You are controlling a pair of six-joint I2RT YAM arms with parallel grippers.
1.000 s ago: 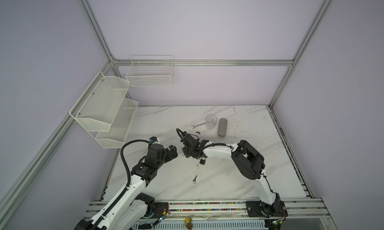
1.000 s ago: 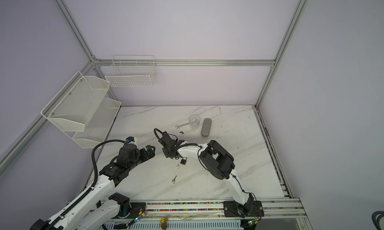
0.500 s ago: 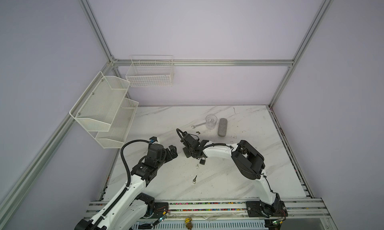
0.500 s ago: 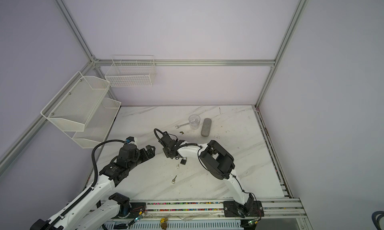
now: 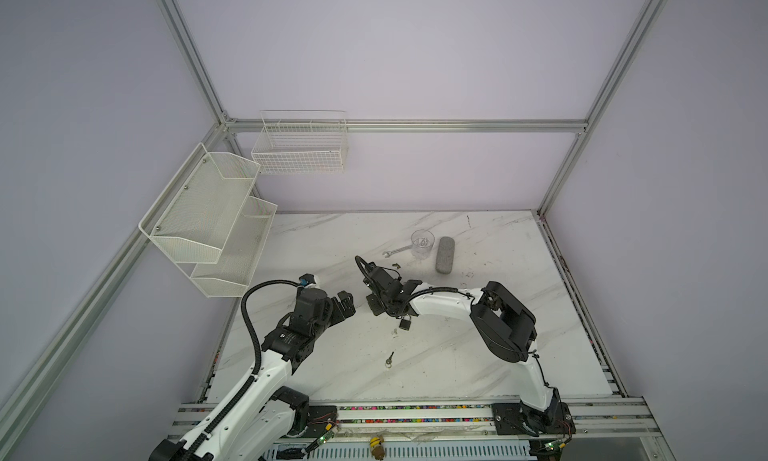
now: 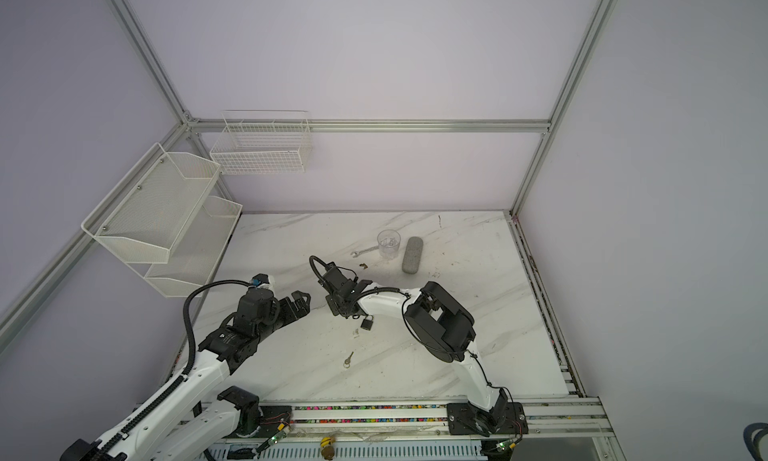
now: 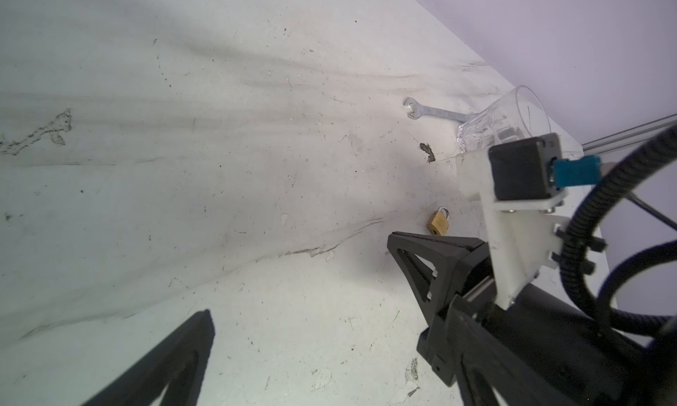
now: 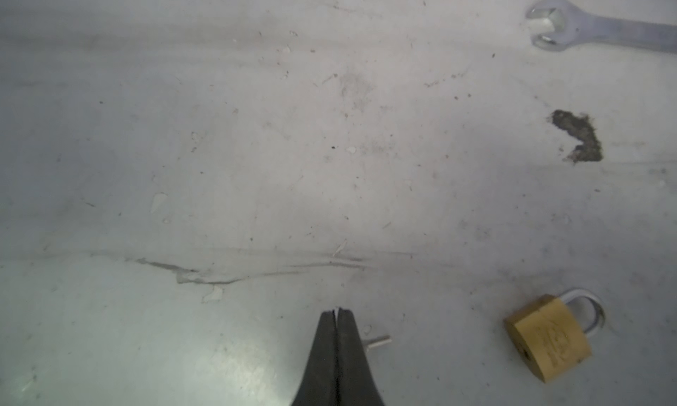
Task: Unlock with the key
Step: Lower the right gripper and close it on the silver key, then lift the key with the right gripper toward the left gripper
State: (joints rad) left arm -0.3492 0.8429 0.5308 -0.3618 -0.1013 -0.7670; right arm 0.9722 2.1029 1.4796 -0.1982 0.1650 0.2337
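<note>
One two-tier mesh shelf (image 5: 208, 226), white, fixed to the left wall; one wire basket (image 5: 299, 147), white, on the back wall; left gripper (image 5: 348, 305), held above the marble table (image 5: 498, 355), jaws spread wide, holding nothing; right gripper (image 8: 337, 314), just right of it, tips low over the tabletop, clenched tight with nothing visible between the tips; one key (image 5: 389, 359), flat toward the table's front, apart from both grippers; one wrench (image 5: 397, 252), toward the back, one end by the glass; one brass padlock (image 5: 406, 323), flat on the table just beside the right gripper; one clear glass (image 5: 422, 243), upright; one grey block (image 5: 444, 255), beside the glass.
</note>
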